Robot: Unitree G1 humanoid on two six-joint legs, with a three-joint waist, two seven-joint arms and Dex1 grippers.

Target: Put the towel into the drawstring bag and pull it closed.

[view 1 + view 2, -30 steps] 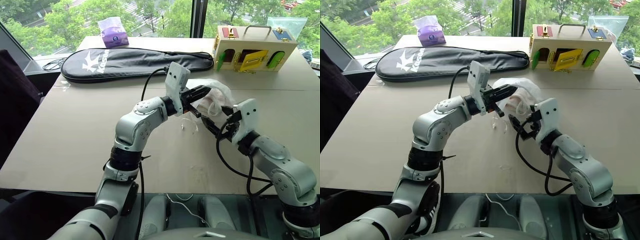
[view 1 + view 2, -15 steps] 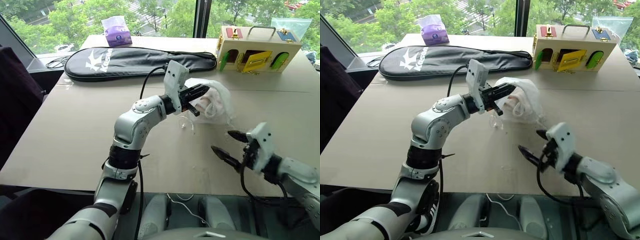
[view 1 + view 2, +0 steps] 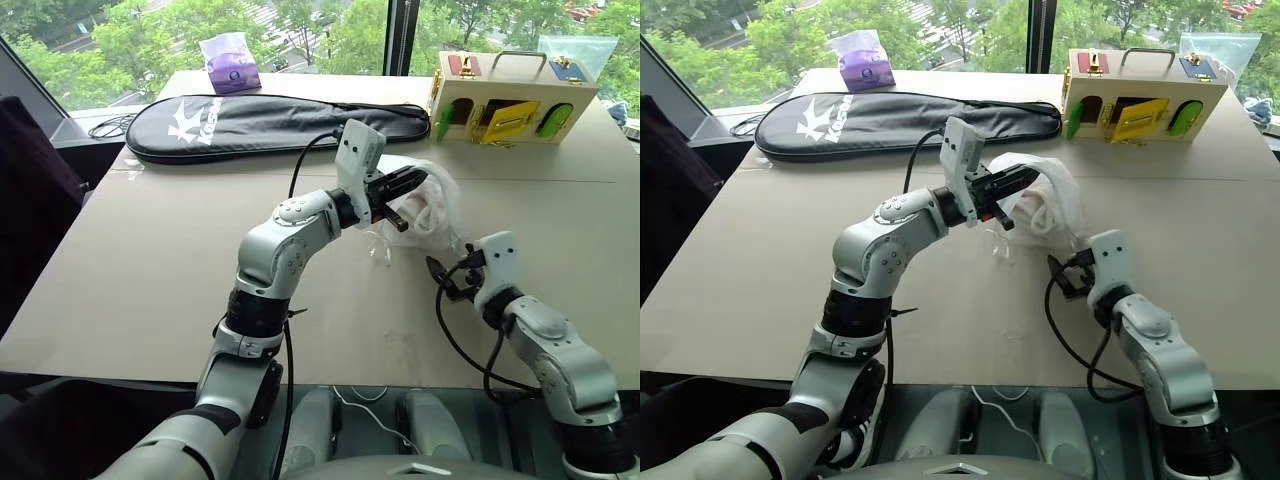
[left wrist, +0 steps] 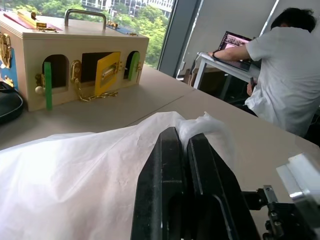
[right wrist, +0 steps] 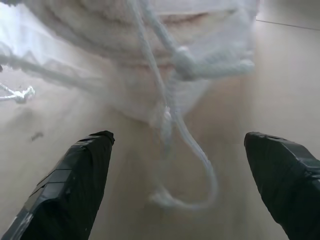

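1. Towel sits inside the drawstring bag, mid-counter.
2. Left pincer is pressed together, pinching the bag's top (lifted off the counter).
3. Right pincer is spread just before the dangling cord.
4. Beyond lie a black racket case, a wooden latch box and a purple tissue pack.
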